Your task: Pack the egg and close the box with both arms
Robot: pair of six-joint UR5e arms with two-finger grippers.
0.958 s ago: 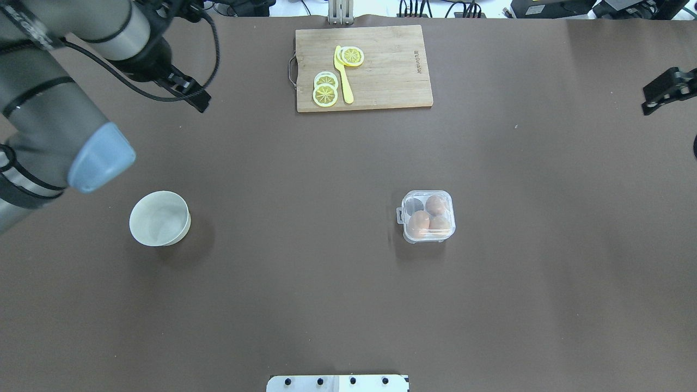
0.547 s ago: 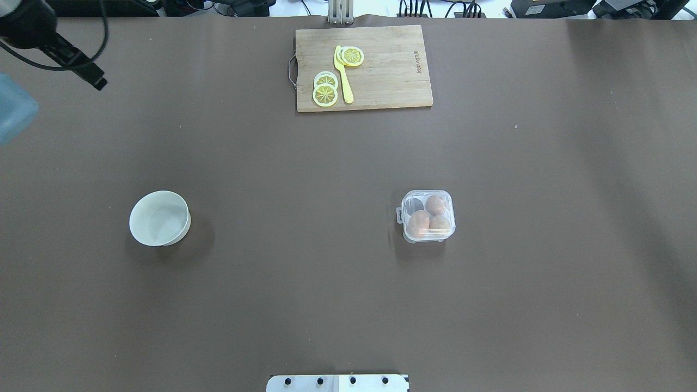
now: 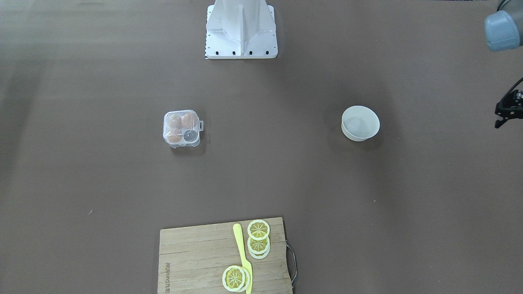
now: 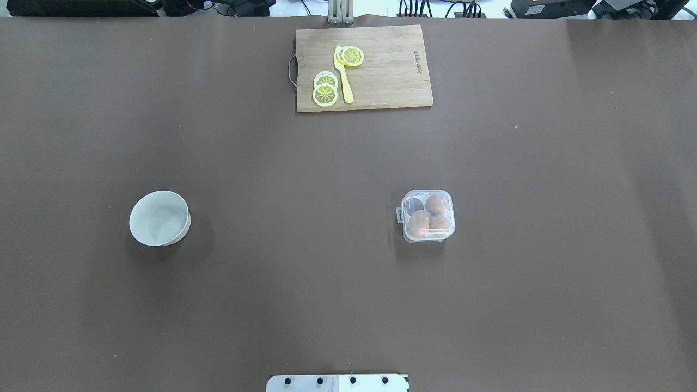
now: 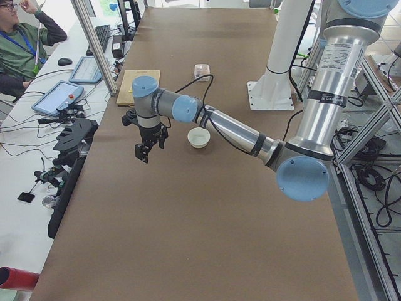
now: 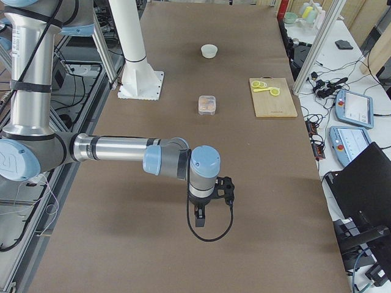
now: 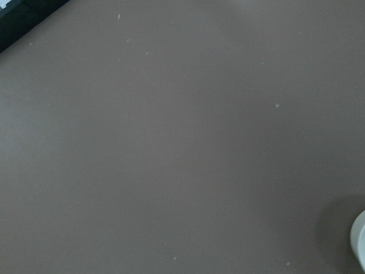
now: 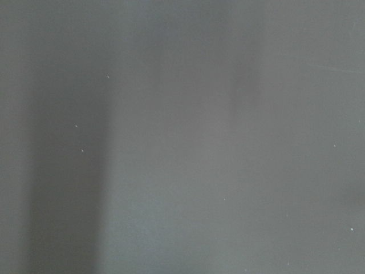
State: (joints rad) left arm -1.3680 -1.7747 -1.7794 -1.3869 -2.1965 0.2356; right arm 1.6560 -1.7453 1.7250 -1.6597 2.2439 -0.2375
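Note:
The clear box [image 4: 427, 215] stands right of the table's middle with its lid down over the cells; it also shows in the front view [image 3: 182, 128]. Three tan eggs lie inside it, one [image 4: 435, 204] at the back and two at the front; the back-left cell is empty. Neither arm shows in the overhead view. My left gripper [image 3: 506, 111] hangs at the front view's right edge, far from the box; it is open. My right gripper [image 6: 200, 213] hovers over bare table, far from the box [image 6: 208, 104]; I cannot tell its state.
A round white bowl [image 4: 159, 218] stands at the left. A wooden cutting board [image 4: 392, 71] lies at the far edge with lemon slices [image 4: 325, 90] and a yellow knife [image 4: 344, 81]. The right wrist view shows only brown table cover.
The left arm has swung out of the overhead view to the left. The right gripper left that view's right edge earlier. The box, eggs and bowl have not moved.

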